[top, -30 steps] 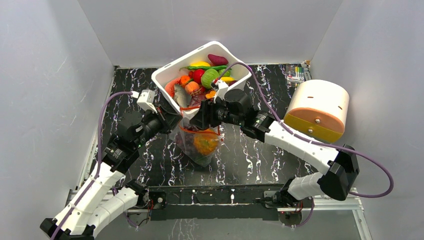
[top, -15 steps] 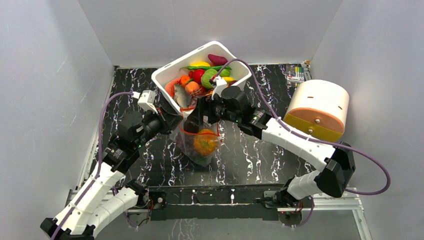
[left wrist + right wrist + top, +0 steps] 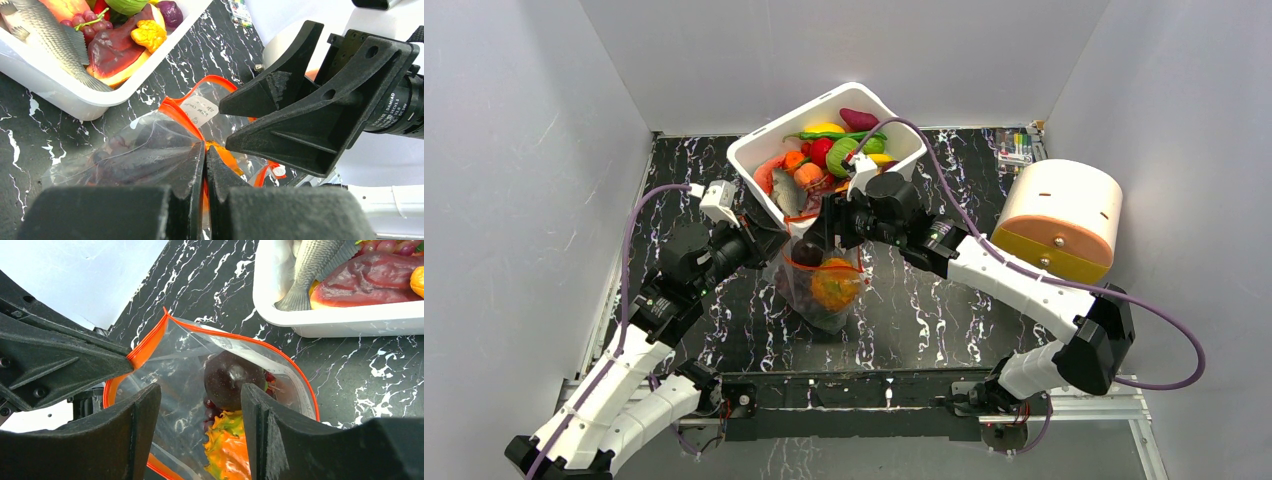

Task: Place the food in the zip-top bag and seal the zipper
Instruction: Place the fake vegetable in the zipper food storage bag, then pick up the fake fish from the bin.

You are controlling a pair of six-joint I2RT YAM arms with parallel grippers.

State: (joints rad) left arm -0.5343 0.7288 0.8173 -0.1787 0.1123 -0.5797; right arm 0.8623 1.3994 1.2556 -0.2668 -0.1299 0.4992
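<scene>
The clear zip-top bag [image 3: 829, 300] stands in front of the white tub, its mouth open. My left gripper [image 3: 206, 150] is shut on the red-orange zipper [image 3: 177, 110] at the mouth's left edge and holds it up. My right gripper [image 3: 200, 390] is open and empty just above the mouth. Between its fingers, inside the bag [image 3: 175, 365], a dark purple round fruit [image 3: 234, 380] lies on the spiky orange dragon fruit, with purple grapes [image 3: 210, 405] beside it. From above, the dark fruit [image 3: 807, 253] and the dragon fruit show through the bag.
The white tub [image 3: 754, 150] behind the bag holds several toy foods, among them a grey fish [image 3: 786, 192] and a green vegetable [image 3: 844, 155]. A cream and yellow cylinder [image 3: 1064, 220] stands at the right. A small colourful item [image 3: 1016, 148] lies at the back right.
My right gripper stayed open over the bag mouth. The dark purple fruit lies inside the bag. The left gripper kept its hold on the zipper edge.
</scene>
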